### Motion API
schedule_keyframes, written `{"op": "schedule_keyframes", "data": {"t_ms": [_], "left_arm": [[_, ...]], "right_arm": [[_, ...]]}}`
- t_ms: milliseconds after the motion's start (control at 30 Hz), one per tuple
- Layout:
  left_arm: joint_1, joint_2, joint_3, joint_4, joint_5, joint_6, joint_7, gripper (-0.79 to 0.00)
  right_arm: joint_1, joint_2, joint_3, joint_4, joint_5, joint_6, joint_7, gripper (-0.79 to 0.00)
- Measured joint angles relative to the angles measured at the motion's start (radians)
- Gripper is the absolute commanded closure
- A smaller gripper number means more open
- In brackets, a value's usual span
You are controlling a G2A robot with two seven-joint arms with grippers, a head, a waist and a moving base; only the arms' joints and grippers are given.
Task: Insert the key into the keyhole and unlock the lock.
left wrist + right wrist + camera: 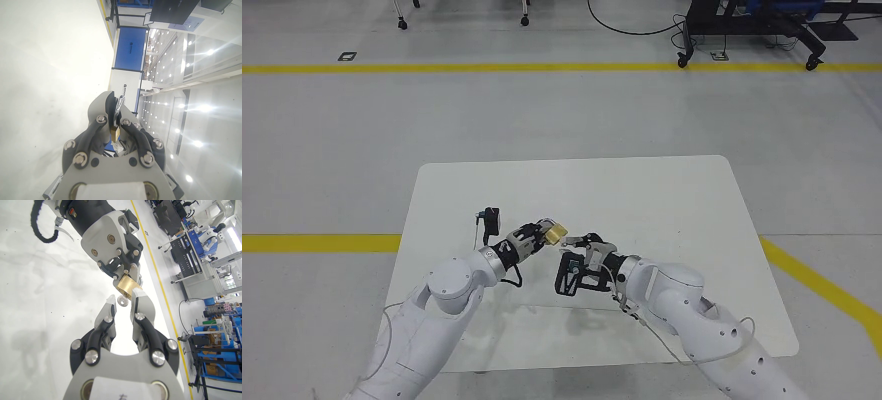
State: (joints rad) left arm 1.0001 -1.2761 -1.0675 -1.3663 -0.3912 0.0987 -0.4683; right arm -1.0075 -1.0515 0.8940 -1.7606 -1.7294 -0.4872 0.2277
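My left gripper (540, 236) is shut on a brass padlock (556, 233) and holds it above the middle of the white table (662, 200). The left wrist view shows the silver shackle (119, 105) pinched between the pads and the brass body (115, 134) hanging behind them. In the right wrist view a silver key (122, 300) sticks out of the underside of the padlock (127, 286), with its round head showing. My right gripper (124, 296) stands open, its two fingertips on either side of the key head. One of its fingertips (138, 293) overlaps the padlock's corner.
The two grippers meet near the table's middle, with bare tabletop all around them. Beyond the table's far edge lie yellow floor lines (542, 68). Wheeled frames (762, 30) stand far off at the back.
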Motion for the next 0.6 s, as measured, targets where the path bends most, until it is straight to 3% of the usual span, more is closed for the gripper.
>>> {"op": "schedule_keyframes", "data": {"t_ms": [100, 333, 600], "left_arm": [[0.000, -0.001, -0.002, 0.002, -0.003, 0.004, -0.004, 0.000], [-0.001, -0.004, -0.007, 0.004, -0.004, 0.010, -0.013, 0.000], [0.001, -0.006, -0.012, 0.004, 0.002, 0.008, -0.017, 0.000]], "right_arm": [[0.005, -0.006, -0.009, 0.010, -0.004, -0.004, 0.008, -0.148], [0.012, -0.016, -0.016, 0.020, -0.012, -0.011, 0.024, -0.009], [0.018, -0.027, -0.015, 0.032, -0.006, -0.017, 0.036, 0.000]]}}
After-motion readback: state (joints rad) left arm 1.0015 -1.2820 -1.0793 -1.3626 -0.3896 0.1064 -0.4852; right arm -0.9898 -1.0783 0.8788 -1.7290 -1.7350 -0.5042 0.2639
